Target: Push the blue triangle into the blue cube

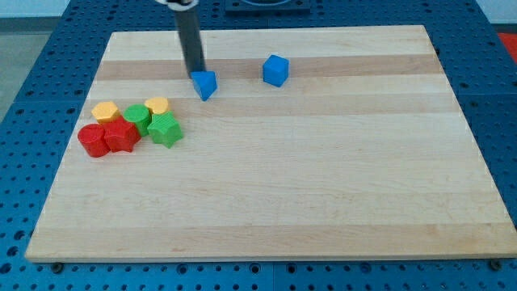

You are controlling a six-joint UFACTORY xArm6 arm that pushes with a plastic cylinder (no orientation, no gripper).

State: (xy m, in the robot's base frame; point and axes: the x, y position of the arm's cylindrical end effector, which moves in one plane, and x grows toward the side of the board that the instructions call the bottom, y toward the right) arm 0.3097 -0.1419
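Observation:
The blue triangle [205,84] lies on the wooden board [323,178] near the view's top, left of centre. The blue cube [275,70] stands to its right and slightly higher in the view, with a gap of nearly two blocks' width between them. My tip [196,73] is the lower end of the dark rod coming down from the view's top. It stands at the triangle's upper left edge, touching it or nearly so.
A cluster of blocks sits at the view's left: a yellow block [105,111], a second yellow block [157,105], a green block [136,116], a green star [165,129], a red block [121,135] and a red cylinder [93,140].

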